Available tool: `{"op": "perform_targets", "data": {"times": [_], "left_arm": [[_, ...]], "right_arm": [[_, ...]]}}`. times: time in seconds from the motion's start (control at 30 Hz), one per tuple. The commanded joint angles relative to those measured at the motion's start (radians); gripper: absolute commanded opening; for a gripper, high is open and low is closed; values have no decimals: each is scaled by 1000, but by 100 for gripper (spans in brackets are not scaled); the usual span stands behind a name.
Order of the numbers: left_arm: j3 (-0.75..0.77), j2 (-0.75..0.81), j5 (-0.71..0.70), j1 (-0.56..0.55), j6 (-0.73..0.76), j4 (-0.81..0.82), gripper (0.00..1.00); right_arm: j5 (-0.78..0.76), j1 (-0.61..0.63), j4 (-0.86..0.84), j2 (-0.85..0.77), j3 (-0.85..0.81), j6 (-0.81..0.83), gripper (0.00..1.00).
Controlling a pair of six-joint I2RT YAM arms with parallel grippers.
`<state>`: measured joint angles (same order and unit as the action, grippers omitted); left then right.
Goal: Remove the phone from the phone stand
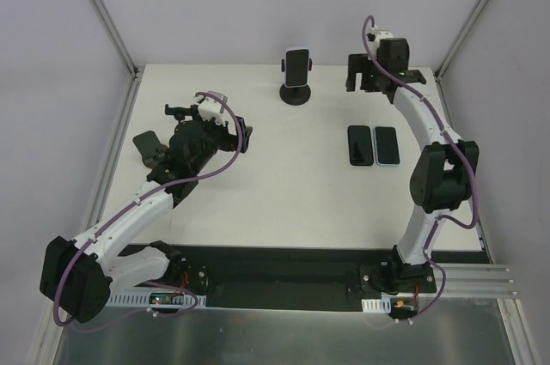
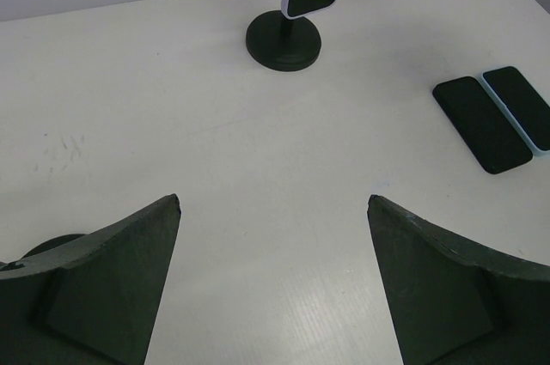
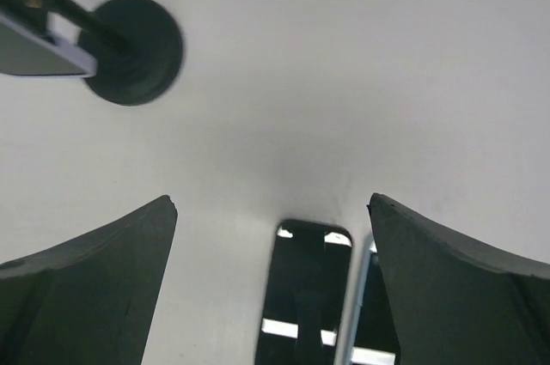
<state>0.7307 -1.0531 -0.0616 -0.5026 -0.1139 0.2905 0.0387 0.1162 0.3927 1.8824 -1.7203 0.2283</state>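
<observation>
Over the white table [image 1: 258,185], the left gripper [image 2: 273,202] hangs with its jaws spread wide, gripping and touching nothing, well short of the phone [image 1: 297,65]. That phone stands upright, clipped in the phone stand [image 1: 296,94] near the far edge. Right of the stand, the right gripper [image 3: 273,200] is equally wide apart and empty, near two other phones [image 1: 360,145] lying flat side by side.

Shiny black glass on the phone [image 1: 297,64], with a smooth pale rim. Dull black on the phone stand [image 2: 284,39], plastic or metal, hard to tell. Smooth matt white on the table [image 1: 258,193]. Glossy screens on the two spare phones [image 3: 305,296], mirroring lights. Matt, grainy dark fingers [image 2: 103,288] on the left gripper [image 2: 273,202].
</observation>
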Motion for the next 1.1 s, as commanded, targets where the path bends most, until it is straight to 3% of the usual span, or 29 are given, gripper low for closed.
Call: {"op": "perform_targets", "data": {"times": [0.0,0.23,0.63,1.07], "left_arm": [[33,28,0,4,22,19,89],[33,41,-1,4,30,18,89],[32,44,0,4,34,19,89],[32,36,14,4,26,21,89]], "right_arm": [[-20,117,-190,-25,-32,5,96],[-33,240,-388,40,-91,34,96],[-180,352,-426,244,-343,46,96],[-223,379,-448,371,-429,28,96]]}}
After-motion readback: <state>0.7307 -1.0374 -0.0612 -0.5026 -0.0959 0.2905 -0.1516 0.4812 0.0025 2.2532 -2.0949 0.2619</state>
